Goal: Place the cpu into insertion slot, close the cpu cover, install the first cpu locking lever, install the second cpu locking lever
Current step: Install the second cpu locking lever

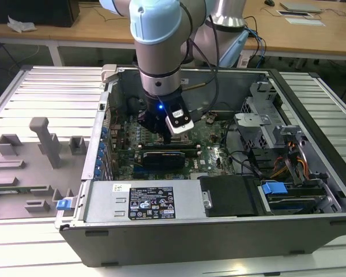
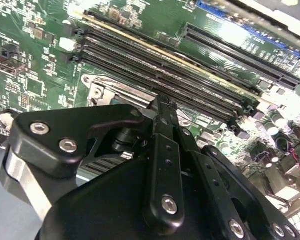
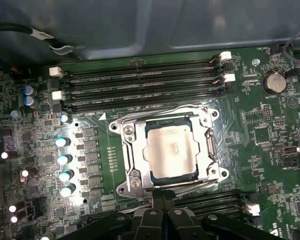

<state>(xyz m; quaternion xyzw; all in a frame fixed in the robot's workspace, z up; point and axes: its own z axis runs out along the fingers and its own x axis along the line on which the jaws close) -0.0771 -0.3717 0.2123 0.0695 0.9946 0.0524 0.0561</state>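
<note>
The cpu (image 3: 171,150), a pale silver-beige square, lies flat in the insertion slot (image 3: 151,172) on the green board. The cpu cover (image 3: 132,150), a silvery frame, lies down around it, with thin wire levers (image 3: 155,114) running along two of its sides. My gripper (image 3: 162,196) hovers just off one edge of the socket, fingers shut together with nothing between them. In the second wrist view the gripper (image 2: 162,102) points down beside a socket corner (image 2: 97,92). In the exterior view the gripper (image 1: 161,130) hangs low inside the open computer case.
Long memory slots (image 3: 140,85) flank the socket. A black card (image 1: 161,157) stands just in front of the gripper, the power supply (image 1: 144,202) nearer still. Cables and drive cages (image 1: 277,156) fill the exterior view's right. A grey fixture (image 1: 40,144) sits outside the case.
</note>
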